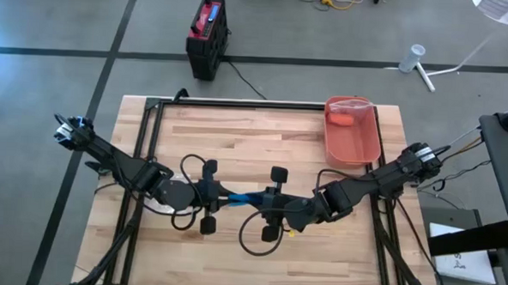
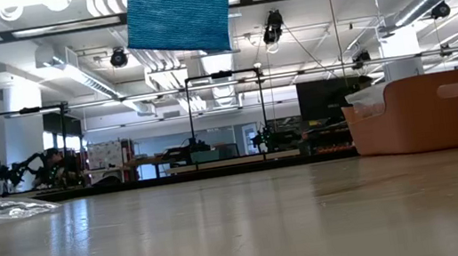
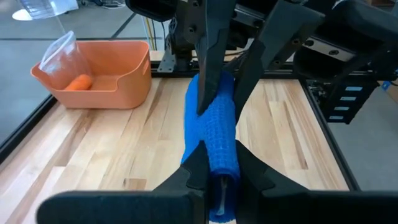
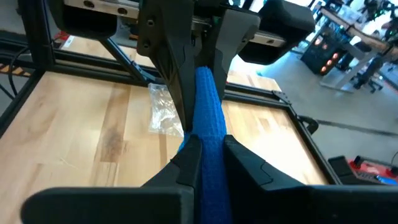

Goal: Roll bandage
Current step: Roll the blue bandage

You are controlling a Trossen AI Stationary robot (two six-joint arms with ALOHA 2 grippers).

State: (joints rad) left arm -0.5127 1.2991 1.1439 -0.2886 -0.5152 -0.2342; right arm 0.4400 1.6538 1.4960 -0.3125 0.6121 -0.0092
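Note:
The blue bandage [image 1: 248, 196] spans the short gap between my two grippers above the middle of the table. My left gripper [image 1: 223, 195] comes from the table's left and is shut on one end. My right gripper [image 1: 271, 202] comes from the right and is part open around the other end. In the low view only a broad blue piece of the bandage [image 2: 179, 14] shows, hanging well above the tabletop; both grippers are above that picture. My left gripper pinches the bandage's left end [image 3: 219, 167] between its two fingers, coming from the table's left, slanting slightly down, along the strip. The bandage is lifted clear of the table. My right gripper has the bandage's right end [image 4: 210, 149] between its two fingers, coming from the table's right, slanting slightly down, along the strip. The bunched strip runs straight on to the other gripper's fingers [image 4: 180, 81], clear of the wood.
An orange bin [image 1: 361, 143] at the far right holds an orange object [image 1: 342, 121] and a clear bag. A crumpled clear wrapper [image 4: 163, 111] lies on the wood under the left arm. Black frame rails [image 1: 147, 129] border the table.

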